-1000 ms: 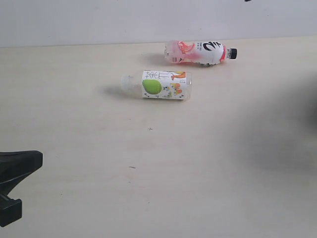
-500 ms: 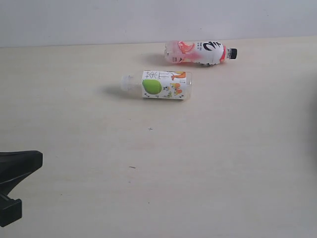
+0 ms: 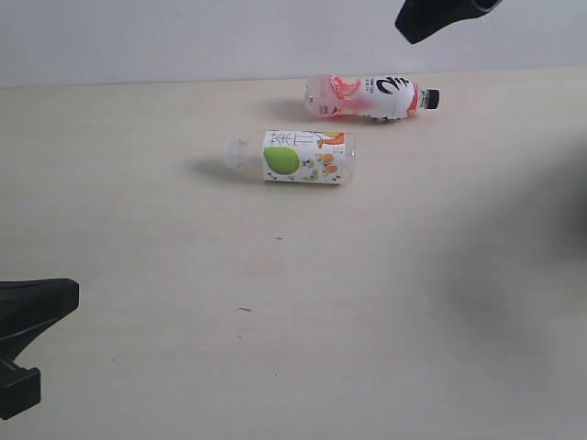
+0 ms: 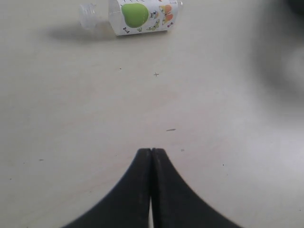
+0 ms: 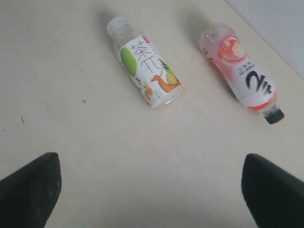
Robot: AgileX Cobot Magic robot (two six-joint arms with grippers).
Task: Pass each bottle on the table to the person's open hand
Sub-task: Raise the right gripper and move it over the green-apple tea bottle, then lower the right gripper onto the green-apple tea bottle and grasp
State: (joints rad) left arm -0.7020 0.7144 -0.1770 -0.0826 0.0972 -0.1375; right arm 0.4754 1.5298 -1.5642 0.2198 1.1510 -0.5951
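Observation:
Two bottles lie on their sides on the table [image 3: 138, 211]. The one with the white label and green apple [image 3: 298, 157] [image 4: 140, 15] [image 5: 147, 71] is near the middle. The pink-and-white one with a black cap [image 3: 367, 97] [image 5: 240, 71] lies behind it by the wall. My left gripper [image 3: 55, 302] [image 4: 151, 151] is low at the near left, shut on nothing, well short of the apple bottle. My right gripper [image 5: 149, 161] hangs high above the table, open and empty, its fingers [image 5: 33, 190] wide apart. The person's open hand is out of view.
A black shape [image 3: 440, 16] pokes in at the top edge of the exterior view, above the pink bottle; it is part of my right gripper. A soft shadow [image 3: 532, 247] covers the table's right side. A pale wall [image 3: 183, 37] runs along the far edge.
The black shape at the top edge has come further into the exterior view. Both bottles and my left gripper have stayed put.

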